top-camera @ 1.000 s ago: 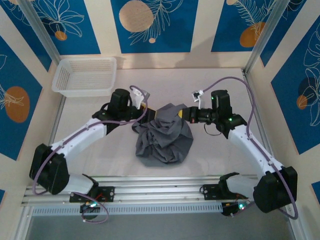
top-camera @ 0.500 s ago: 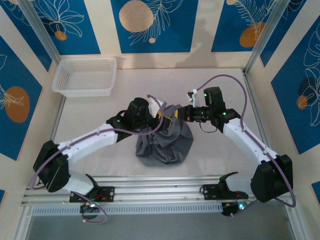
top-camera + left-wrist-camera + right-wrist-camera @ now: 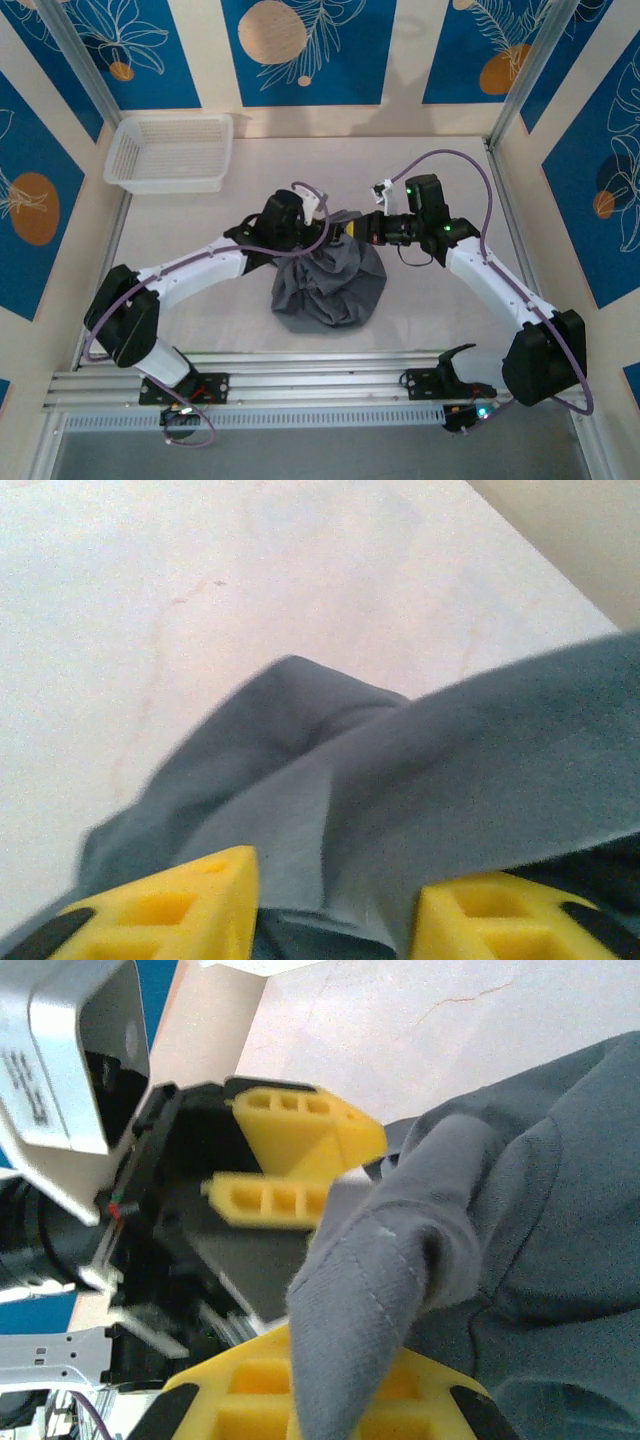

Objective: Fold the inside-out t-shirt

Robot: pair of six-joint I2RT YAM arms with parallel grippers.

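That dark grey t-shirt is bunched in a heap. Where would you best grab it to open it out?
Probably the stitched hem fold sticking up at the far top of the crumpled dark grey fabric t-shirt, approached sideways from the far side. It stands thin and free of the mound, so fingers can close across it; the rounded near bulk offers no edge.

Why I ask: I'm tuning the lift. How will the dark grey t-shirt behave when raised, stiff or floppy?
Probably floppy: the t-shirt lies in a crumpled heap, and its pinched fold bends limply at the right tool. Likely light: the cloth looks thin along its folded edges. A push would probably bunch it rather than slide it whole.
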